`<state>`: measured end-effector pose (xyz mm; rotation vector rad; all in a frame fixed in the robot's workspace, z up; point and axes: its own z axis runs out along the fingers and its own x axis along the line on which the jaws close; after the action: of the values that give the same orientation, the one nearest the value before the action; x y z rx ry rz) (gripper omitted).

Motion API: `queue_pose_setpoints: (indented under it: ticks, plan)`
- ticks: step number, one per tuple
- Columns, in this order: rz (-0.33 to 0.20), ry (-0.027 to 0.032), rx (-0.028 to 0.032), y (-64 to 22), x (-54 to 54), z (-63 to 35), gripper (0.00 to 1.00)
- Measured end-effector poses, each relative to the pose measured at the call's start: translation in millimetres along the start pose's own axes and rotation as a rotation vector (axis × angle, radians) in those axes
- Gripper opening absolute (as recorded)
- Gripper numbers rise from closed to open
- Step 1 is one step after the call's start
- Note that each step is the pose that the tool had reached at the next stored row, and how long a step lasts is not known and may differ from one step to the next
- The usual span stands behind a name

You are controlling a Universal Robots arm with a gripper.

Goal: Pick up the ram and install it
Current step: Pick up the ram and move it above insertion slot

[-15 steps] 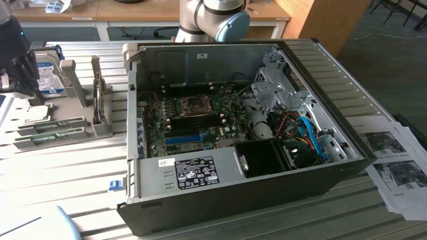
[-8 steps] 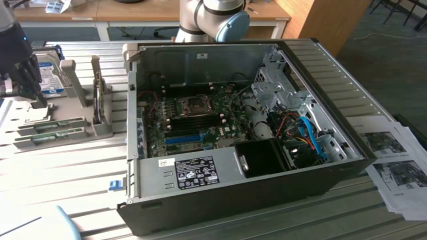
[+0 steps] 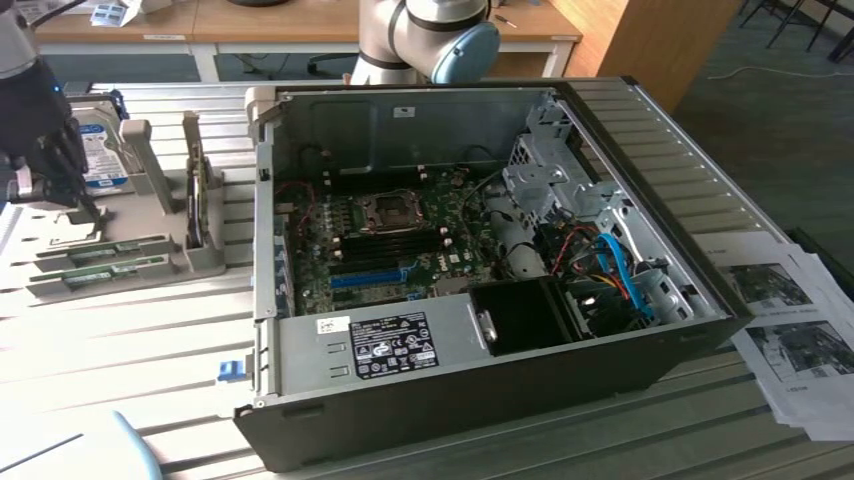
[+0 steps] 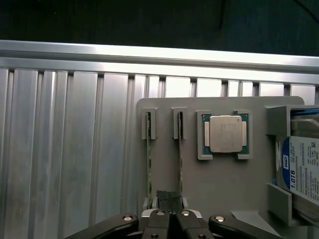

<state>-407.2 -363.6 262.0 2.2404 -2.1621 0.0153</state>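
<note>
The gripper [image 4: 169,200] was clenched shut with nothing in it, its tips between two sticks standing on edge in the grey holder [image 4: 224,184]: the ram [image 4: 148,159] just beside it on one side, a second ram stick [image 4: 180,159] on the other. The holder lay at the exterior view's left, beside the open computer case [image 3: 467,400]. A processor [image 4: 225,133] and a hard drive [image 4: 301,167] shared the holder.

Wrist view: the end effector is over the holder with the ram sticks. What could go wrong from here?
1. The end effector is shut and sits between one ram stick and the other ram stick, astride neither; lowered like this it could hit the holder rather than grip.
2. The sticks stand close on edge, so a finger going round one might knock its neighbour.
</note>
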Motion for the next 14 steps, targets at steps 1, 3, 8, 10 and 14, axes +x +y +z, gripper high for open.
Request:
queue_pose_setpoints:
  ticks: [1,3,8,10,14]
  plan:
    - [0.0,0.0,0.0,0.0,0.0,1.4,0.09]
    - [0.0,0.0,0.0,0.0,-0.1,4.0,0.09]
    - [0.0,0.0,0.0,-0.2,-0.3,10.8,0.09]
    - [0.0,0.0,0.0,-0.2,-0.4,13.6,0.09]
    - [0.0,0.0,0.0,-0.3,-0.5,18.7,0.09]
